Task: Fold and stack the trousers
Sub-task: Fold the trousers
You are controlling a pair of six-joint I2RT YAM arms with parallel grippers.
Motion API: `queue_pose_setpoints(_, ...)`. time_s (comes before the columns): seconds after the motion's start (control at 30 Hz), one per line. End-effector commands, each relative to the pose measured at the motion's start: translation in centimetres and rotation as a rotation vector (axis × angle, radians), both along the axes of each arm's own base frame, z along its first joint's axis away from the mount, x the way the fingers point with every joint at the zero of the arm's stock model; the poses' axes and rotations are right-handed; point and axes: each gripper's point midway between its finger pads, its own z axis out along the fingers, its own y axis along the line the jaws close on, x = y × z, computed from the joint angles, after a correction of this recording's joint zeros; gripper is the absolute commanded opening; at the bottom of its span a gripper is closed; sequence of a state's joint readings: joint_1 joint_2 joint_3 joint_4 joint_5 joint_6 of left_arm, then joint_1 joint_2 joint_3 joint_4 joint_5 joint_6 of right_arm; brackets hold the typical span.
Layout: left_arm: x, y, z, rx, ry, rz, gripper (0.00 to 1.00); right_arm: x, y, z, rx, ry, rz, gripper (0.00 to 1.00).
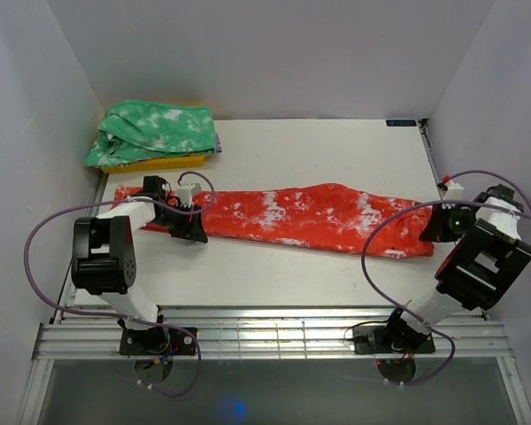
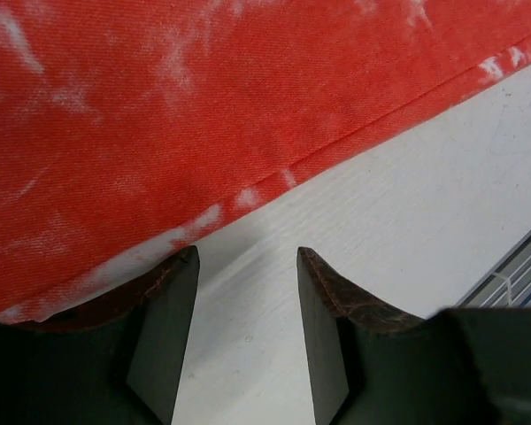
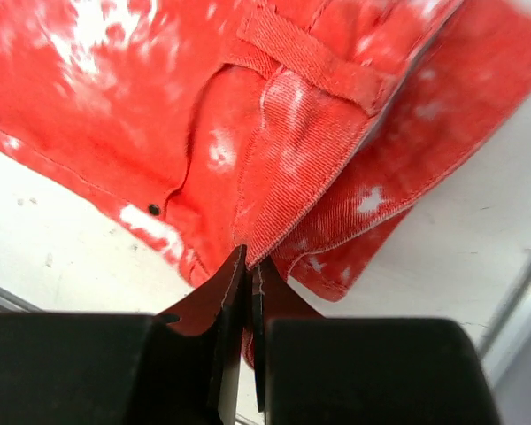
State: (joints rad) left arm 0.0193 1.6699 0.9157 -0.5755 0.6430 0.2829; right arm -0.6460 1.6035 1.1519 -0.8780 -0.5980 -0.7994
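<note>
White walls on three sides, a pale table (image 1: 336, 142) under me, and there lay the trousers (image 1: 310, 217), stretched across the middle with their long axis running left to right in the overhead view. My right gripper (image 3: 250, 264) sat at the right end, by the waist, fingers pressed together with a fold of red-orange cloth pinched at the tips. My left gripper (image 2: 248, 258) was down at the left end, jaws spread. Bare table showed between them, and the cloth's edge ran slantwise just beyond the tips, with one finger right at it. So each arm had its own end. I judged the left pair had to reach that edge and close on it before any fold could begin. In the upper left of the overhead view a green garment (image 1: 159, 128) sat on a yellow tray (image 1: 155, 163), near the leg end but clear of my path.
</note>
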Motion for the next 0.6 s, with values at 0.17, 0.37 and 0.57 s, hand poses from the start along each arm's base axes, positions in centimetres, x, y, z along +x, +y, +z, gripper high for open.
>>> queue_pose_setpoints(0.17, 2.8, 2.2, 7.4, -0.079, -0.164, 0.110, 0.73, -2.0, -1.5, -5.4, -0.116, 0.079, 0.019, 0.08)
queue_pose_setpoints(0.37, 5.9, 12.4, 12.0, 0.024, -0.273, 0.370, 0.89, -1.8, -4.6, -5.6, -0.265, 0.091, 0.043, 0.08)
queue_pose_setpoints(0.57, 7.1, 19.9, 10.0, 0.096, -0.231, 0.552, 0.90, -1.3, -7.0, -5.6, -0.356, 0.100, 0.077, 0.08)
